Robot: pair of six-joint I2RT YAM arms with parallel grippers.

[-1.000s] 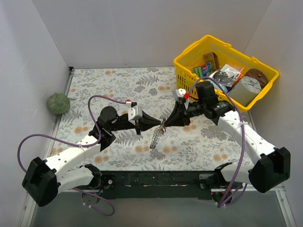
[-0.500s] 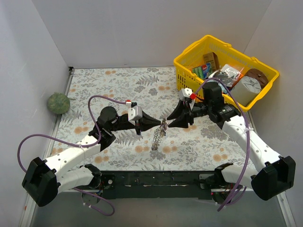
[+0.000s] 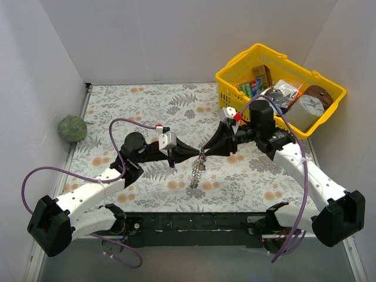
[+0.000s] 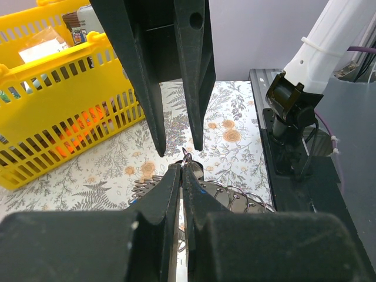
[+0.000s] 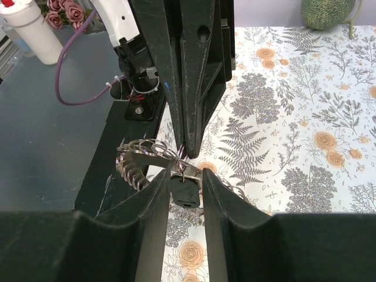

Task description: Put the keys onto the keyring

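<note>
The keyring (image 3: 195, 171), a silvery ring with a beaded rim, hangs between the two grippers above the floral mat. My left gripper (image 3: 198, 154) is shut on its top; in the left wrist view the pads (image 4: 174, 176) pinch a small loop of the ring (image 4: 235, 197). My right gripper (image 3: 207, 153) faces it tip to tip. In the right wrist view its open fingers (image 5: 157, 194) straddle a dark-headed key (image 5: 186, 192) that hangs from the keyring (image 5: 141, 147). A thin gap shows beside the key. No red or blue key is clearly visible.
A yellow basket (image 3: 234, 74) full of items stands at the back right, just behind the right arm, and shows in the left wrist view (image 4: 59, 117). A green ball (image 3: 71, 127) lies off the mat at the left wall.
The right gripper drew back from the ring half a second ago, then moved in again to the ring's top. The left gripper kept hold of the ring and stayed in place.
</note>
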